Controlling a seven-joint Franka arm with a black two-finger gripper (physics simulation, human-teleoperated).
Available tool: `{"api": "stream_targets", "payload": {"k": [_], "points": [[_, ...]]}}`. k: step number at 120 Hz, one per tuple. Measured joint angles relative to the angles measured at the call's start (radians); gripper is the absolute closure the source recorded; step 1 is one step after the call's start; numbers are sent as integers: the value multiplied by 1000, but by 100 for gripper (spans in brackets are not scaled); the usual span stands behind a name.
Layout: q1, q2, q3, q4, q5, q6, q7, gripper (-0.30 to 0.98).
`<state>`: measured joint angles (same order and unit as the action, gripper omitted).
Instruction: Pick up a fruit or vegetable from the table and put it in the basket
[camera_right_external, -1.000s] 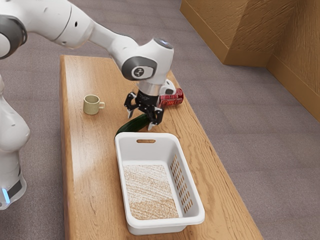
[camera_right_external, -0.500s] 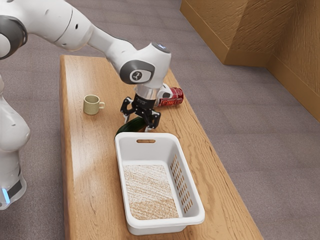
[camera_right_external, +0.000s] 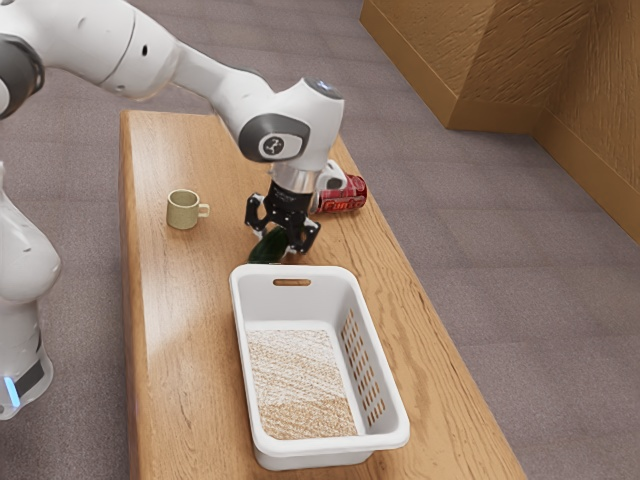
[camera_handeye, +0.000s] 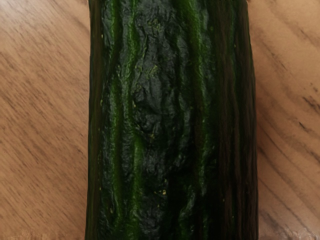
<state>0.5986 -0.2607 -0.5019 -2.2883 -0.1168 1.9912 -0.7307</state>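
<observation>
The cucumber (camera_right_external: 267, 248) is pinched between the fingers of the gripper (camera_right_external: 276, 242), just beyond the basket's (camera_right_external: 386, 440) handle end. Since the earlier frame it has been turned, and its visible end has been drawn away from the basket's corner.

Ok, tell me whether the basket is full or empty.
Empty: the basket shows only its bare, speckled bottom inside its white walls, and the cucumber is outside, beyond the rim.
</observation>
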Motion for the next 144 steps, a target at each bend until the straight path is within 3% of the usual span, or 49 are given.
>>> {"api": "stream_targets", "payload": {"k": [30,54,89,109,144], "points": [[1,-31,44,89,55,-147,-7,47],[-4,-24,55,290,128,-313,-10,47],[-83,118,-93,565,171,-513,-13,49],[-97,159,-191,586,165,-550,-18,49],[-158,190,-273,584,133,-538,-53,49]]}}
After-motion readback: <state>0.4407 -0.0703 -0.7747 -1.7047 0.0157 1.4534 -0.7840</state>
